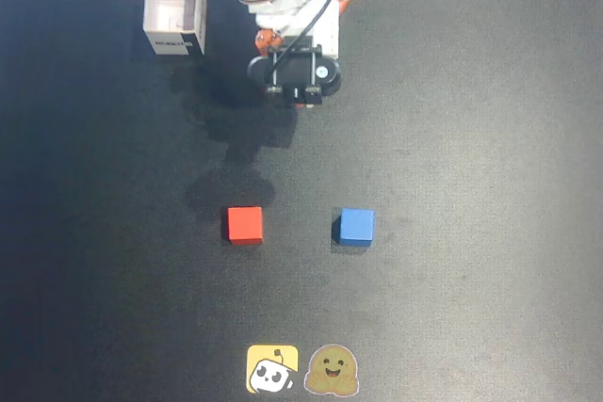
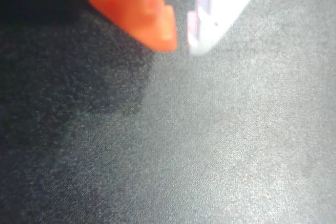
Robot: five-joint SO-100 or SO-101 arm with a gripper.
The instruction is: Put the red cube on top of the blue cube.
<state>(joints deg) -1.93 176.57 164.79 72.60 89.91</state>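
Note:
The red cube (image 1: 244, 224) sits on the dark mat, a little left of centre in the overhead view. The blue cube (image 1: 356, 226) sits to its right, a little over two cube widths away, apart from it. The arm (image 1: 294, 63) is folded back at the top of that view, far from both cubes. In the wrist view my gripper (image 2: 181, 43) shows an orange finger (image 2: 142, 9) and a white finger (image 2: 220, 9) with the tips almost together and nothing between them. Neither cube shows in the wrist view, only bare mat.
A white open-topped box (image 1: 175, 14) stands at the top left of the overhead view, left of the arm base. Two small stickers (image 1: 294, 369) lie at the mat's bottom edge. The dark mat (image 1: 471, 185) spreads wide around both cubes.

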